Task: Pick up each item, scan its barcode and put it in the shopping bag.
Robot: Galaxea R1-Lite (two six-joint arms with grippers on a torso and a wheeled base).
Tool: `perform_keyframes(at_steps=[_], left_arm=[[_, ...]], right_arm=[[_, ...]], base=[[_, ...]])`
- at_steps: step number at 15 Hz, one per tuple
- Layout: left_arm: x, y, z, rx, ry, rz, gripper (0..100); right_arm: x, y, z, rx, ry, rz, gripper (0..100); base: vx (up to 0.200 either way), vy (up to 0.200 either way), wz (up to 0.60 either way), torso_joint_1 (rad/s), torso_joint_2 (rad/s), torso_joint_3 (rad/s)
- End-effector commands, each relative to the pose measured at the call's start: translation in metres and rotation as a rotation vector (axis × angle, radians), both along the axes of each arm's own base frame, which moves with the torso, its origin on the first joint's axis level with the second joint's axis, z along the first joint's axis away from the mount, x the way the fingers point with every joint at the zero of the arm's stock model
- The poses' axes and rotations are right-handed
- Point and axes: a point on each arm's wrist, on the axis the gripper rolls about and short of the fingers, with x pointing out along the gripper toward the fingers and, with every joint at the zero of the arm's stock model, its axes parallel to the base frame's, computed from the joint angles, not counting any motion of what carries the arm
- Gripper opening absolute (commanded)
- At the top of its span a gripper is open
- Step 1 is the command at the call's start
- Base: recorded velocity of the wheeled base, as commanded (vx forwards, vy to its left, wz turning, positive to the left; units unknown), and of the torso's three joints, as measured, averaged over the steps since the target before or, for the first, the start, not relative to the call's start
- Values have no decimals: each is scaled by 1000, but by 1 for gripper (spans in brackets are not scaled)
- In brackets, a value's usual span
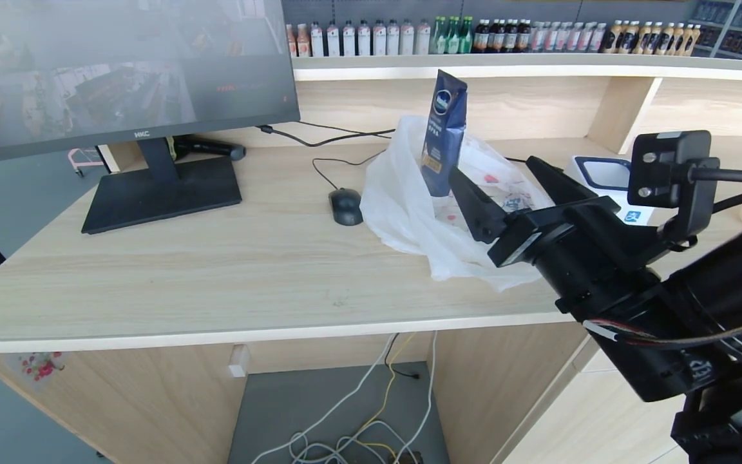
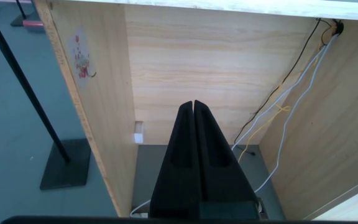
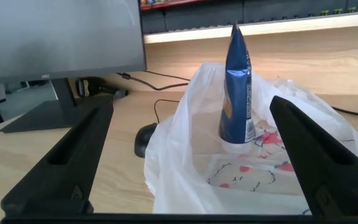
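A tall blue pouch stands upright inside the white plastic shopping bag on the wooden counter. In the right wrist view the blue pouch rises from the bag straight ahead. My right gripper hovers just right of the bag at its opening, open and holding nothing, its fingers wide apart. My left gripper hangs below the counter, facing the wooden panel, shut with nothing in it.
A monitor on its stand sits at the counter's left, with a mouse and cables beside the bag. A white scanner device lies behind my right arm. Bottles line the back shelf. Cables hang under the counter.
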Motion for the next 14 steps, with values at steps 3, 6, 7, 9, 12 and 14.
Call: perform_keyframes(at_steps=[3,6,7,9,12,14], left_arm=[[0,0,0,2,0,-1,0],[0,0,0,-4,0,0,0],[0,0,0,-3,0,0,0],[0,0,0,-1,0,0,0],[0,0,0,2,0,0,0],[0,0,0,-1,0,0,0]], right_arm=[[-2,-2,3,16,-1,-15,100],[-8,-6,11,37,-21,-8,100],[-9,-7,13,43,-26,-8,100],[-11,-9,13,43,-26,-8,100],[-11,-9,13,43,-26,-8,100],[-10,-9,13,42,-25,-10,100]], base=[[0,0,0,0,0,0],[-67,0,0,-1,1,1],[-200,0,0,7,2,2],[-100,0,0,1,4,1],[0,0,0,0,0,0],[0,0,0,0,0,0]])
